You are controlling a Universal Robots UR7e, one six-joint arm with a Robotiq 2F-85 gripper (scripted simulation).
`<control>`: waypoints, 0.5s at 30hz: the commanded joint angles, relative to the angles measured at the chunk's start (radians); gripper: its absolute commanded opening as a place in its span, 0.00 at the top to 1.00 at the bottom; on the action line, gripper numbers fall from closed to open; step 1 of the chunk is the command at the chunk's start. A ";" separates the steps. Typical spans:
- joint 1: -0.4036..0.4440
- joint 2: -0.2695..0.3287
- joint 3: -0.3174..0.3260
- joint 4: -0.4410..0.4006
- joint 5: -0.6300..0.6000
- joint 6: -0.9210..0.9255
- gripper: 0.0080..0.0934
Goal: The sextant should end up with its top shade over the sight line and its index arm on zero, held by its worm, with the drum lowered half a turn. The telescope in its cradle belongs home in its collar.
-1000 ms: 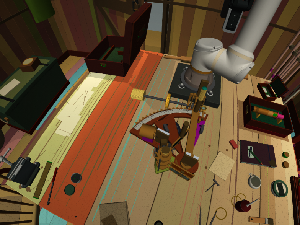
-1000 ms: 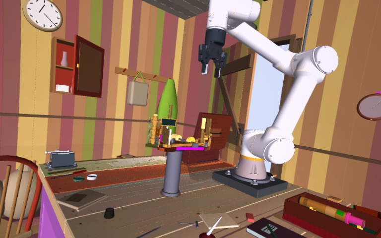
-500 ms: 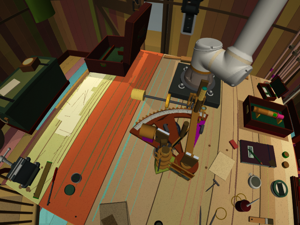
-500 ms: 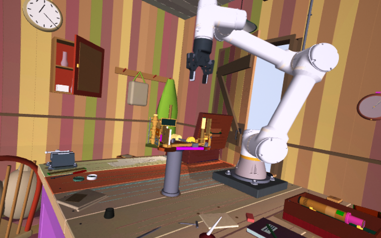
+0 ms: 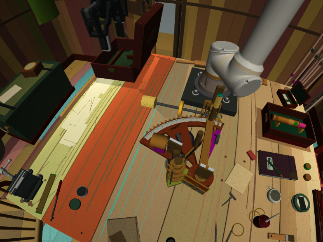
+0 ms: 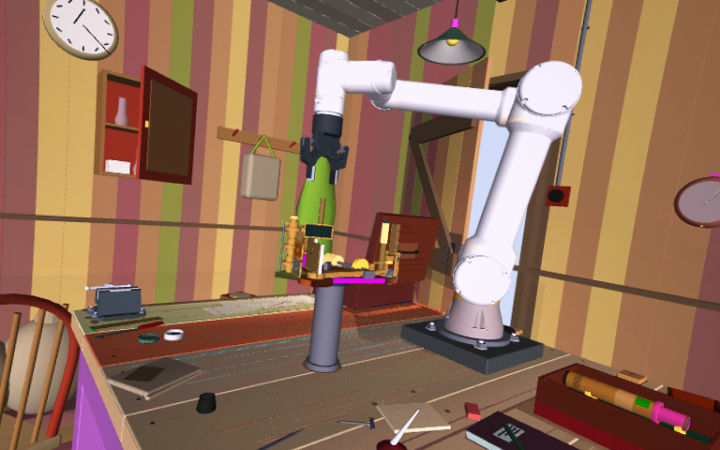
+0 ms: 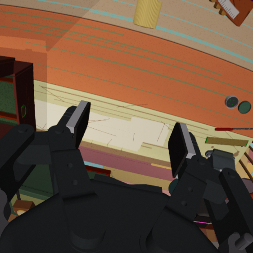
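In the middle of the bench the brass sextant sits on a grey pedestal, its toothed arc toward the robot base and its index arm lying across the frame. A knurled yellow drum sticks out on a long shaft toward the orange strip. The telescope with its pink end lies in an open dark red cradle box on the right. My gripper hangs high above the pale and orange strips, left of the sextant. It is open and holds nothing.
An open dark red case stands at the far end of the orange strip, below my gripper. A dark green chest and a small vise sit on the left. A notebook, a sanding pad and small tools lie on the right.
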 commanded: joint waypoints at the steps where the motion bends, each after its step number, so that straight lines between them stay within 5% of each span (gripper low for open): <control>1: -0.008 0.010 -0.004 -0.008 0.000 -0.010 0.25; 11: -0.056 0.065 -0.021 -0.049 0.000 -0.058 0.25; 15: -0.056 0.065 -0.021 -0.049 0.000 -0.059 0.33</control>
